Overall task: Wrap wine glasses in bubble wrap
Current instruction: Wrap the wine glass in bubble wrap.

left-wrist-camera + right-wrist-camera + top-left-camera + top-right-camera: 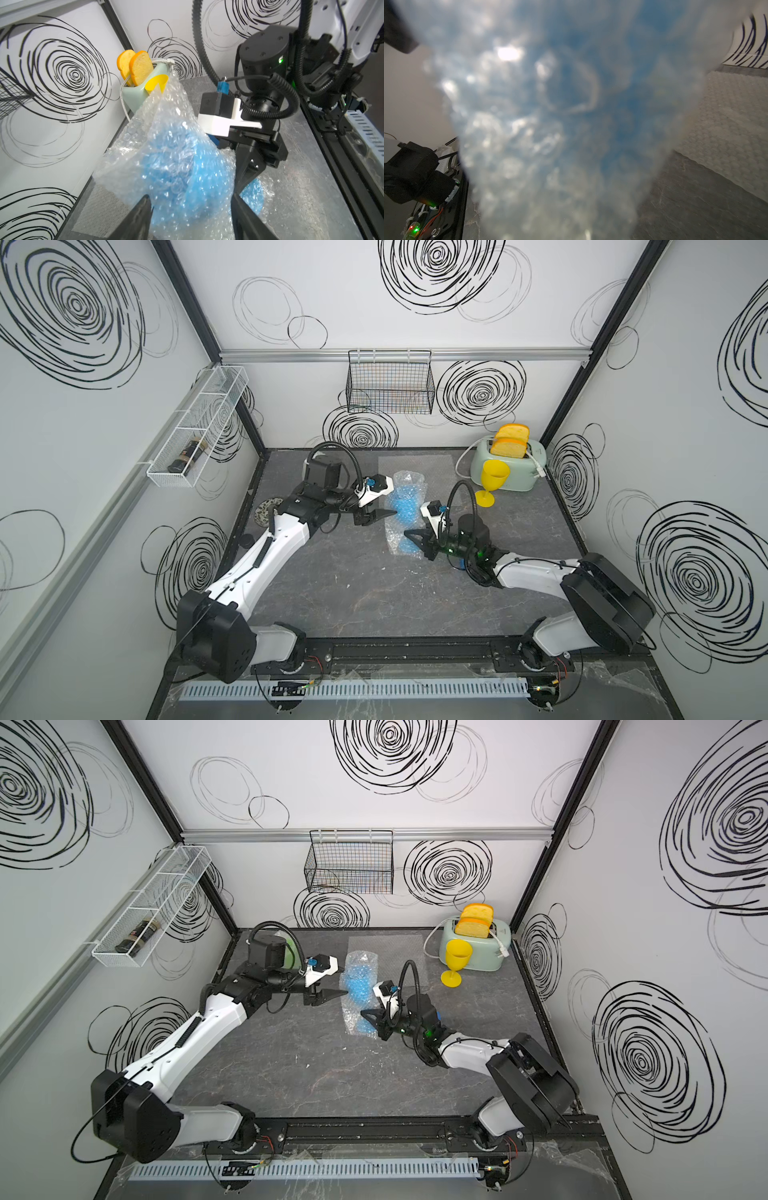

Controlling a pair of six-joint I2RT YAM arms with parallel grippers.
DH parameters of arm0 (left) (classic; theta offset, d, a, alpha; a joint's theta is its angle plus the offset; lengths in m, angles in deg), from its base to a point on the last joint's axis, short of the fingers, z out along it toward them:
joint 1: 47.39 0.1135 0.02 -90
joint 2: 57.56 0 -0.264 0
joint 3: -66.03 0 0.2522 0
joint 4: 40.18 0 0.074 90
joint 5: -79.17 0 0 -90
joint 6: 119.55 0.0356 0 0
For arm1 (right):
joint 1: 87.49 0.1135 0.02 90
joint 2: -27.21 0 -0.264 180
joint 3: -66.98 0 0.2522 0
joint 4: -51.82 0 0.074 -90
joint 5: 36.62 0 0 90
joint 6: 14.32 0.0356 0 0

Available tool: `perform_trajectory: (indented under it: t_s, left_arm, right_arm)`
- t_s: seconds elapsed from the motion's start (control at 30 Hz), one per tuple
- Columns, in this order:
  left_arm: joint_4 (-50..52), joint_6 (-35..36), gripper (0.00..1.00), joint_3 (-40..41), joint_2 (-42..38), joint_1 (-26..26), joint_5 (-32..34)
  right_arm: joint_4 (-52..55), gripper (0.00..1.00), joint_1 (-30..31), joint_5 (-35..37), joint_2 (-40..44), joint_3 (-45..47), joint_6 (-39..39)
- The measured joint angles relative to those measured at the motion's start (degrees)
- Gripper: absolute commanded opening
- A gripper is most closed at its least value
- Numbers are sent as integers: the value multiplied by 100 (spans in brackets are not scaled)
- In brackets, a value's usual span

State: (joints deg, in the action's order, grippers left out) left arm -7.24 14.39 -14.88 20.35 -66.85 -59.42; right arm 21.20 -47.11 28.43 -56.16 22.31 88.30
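Blue goblet (401, 508) in bubble wrap (409, 481), over mid-table; left gripper (190, 195) fingers apart astride it; right gripper (409, 534) clamped on bubble wrap.

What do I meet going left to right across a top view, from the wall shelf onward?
White wire wall shelf holding a dark bottle → left pincer → blue plastic goblet bundled in clear bubble wrap → yellow plastic goblet.

You will find no text here that you can read; the dark bottle (188, 454) seems labelled, but too small to read.
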Motion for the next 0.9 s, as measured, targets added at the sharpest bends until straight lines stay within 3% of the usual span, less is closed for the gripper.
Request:
perform_trajectory:
  t_s: [0.1, 0.27, 0.53, 0.7, 0.83, 0.87, 0.9]
  left_arm:
    - [149, 271, 53, -61, 105, -37, 4]
    - [459, 647, 29, -258, 243, -42, -46]
    - [955, 1335, 7, -293, 223, -201, -219]
    - [1403, 1687, 9, -400, 216, -256, -256]
    - [1637, 1934, 5, -444, 221, -267, -236]
    - [1705, 1989, 9, -463, 227, -278, -223]
    - [1738, 2017, 21, -463, 229, -284, -214]
  right_arm:
    - [70, 6, 31, 0, 13, 2, -79]
    - [188, 8, 68, 7, 13, 2, -157]
    - [643, 13, 122, -20, 13, 0, -369]
    - [741, 13, 140, -42, 13, 0, -566]
    - [750, 13, 157, -42, 13, 13, -667]
    - [750, 10, 160, -46, 13, 24, -693]
    - [750, 8, 160, -57, 13, 33, -717]
